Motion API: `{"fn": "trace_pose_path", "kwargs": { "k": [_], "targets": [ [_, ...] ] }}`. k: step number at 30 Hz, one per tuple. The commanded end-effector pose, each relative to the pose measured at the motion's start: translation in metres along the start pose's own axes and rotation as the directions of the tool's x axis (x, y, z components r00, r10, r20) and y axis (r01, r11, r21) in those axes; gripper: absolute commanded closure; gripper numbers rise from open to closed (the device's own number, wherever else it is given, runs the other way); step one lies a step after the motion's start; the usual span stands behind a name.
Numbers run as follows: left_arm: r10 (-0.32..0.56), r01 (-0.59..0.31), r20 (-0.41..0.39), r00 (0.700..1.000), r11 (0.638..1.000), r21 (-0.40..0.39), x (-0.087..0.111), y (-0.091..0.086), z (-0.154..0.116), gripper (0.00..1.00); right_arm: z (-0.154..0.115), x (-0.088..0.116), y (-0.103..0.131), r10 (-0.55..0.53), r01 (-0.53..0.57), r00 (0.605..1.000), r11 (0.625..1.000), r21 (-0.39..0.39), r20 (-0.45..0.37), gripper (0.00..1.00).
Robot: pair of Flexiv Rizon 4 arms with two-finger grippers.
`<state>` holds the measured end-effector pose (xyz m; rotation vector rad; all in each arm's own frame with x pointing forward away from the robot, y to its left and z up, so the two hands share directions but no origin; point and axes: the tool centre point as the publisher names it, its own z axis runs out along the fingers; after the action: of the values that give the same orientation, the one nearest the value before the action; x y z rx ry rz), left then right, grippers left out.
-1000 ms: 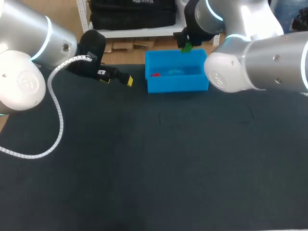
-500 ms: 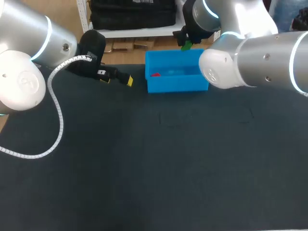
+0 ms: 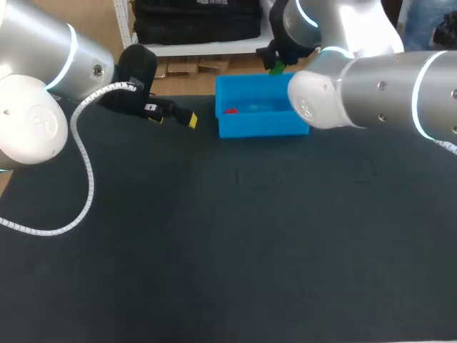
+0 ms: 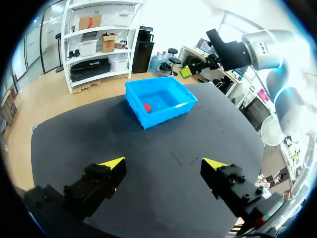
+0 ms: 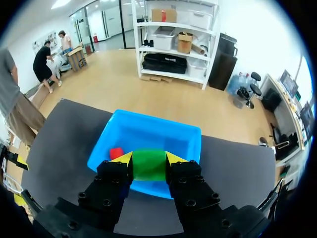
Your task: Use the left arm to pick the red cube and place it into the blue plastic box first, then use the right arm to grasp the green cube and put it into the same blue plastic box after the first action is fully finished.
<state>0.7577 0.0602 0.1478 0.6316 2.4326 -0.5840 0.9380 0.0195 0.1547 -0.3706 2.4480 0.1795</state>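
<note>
The blue plastic box [image 3: 260, 123] stands at the table's far edge, and the red cube [image 3: 230, 111] lies inside it near its left end. My right gripper [image 3: 276, 68] hangs above the box's back rim, shut on the green cube [image 3: 277, 69]. In the right wrist view the green cube [image 5: 149, 164] sits between the two yellow tips of the right gripper [image 5: 149, 159], over the blue box [image 5: 153, 136] with the red cube [image 5: 116, 152] below. My left gripper [image 3: 182, 117] is open and empty, left of the box. The left wrist view shows the left gripper [image 4: 163, 165], blue box [image 4: 174, 106], red cube [image 4: 147, 107] and held green cube [image 4: 185, 72].
A white cable [image 3: 82, 179] loops from my left arm across the dark table mat [image 3: 235, 250]. My right arm's large grey elbow [image 3: 371, 89] hangs over the box's right end.
My right arm's elbow has swung leftward over the box's right end. The green cube stays held above the back rim. The left arm has not moved.
</note>
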Motion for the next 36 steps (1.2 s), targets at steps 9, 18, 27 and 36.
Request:
{"fn": "trace_pose_path", "kwargs": {
  "k": [9, 18, 27, 36],
  "targets": [
    [0.000, 0.000, 0.003, 1.000, 1.000, 0.001, 0.001, 0.000, 0.000, 0.00, 0.017, -0.002, -0.003, -0.007, 0.007, 1.000, 1.000, 0.004, -0.019, 1.00],
    [0.000, 0.000, 0.003, 1.000, 1.000, 0.001, 0.001, 0.000, 0.000, 0.00, 0.029, 0.000, -0.008, -0.015, 0.015, 0.999, 1.000, 0.010, -0.031, 1.00],
    [0.000, 0.000, 0.003, 1.000, 1.000, 0.001, 0.001, 0.000, 0.000, 0.00, 0.043, 0.005, -0.013, -0.026, 0.027, 0.999, 0.999, 0.022, -0.047, 1.00],
    [0.000, 0.000, 0.003, 1.000, 1.000, 0.001, 0.001, 0.000, 0.000, 0.00, 0.041, 0.000, -0.017, -0.029, 0.030, 0.999, 0.999, 0.028, -0.035, 1.00]
  ]
}}
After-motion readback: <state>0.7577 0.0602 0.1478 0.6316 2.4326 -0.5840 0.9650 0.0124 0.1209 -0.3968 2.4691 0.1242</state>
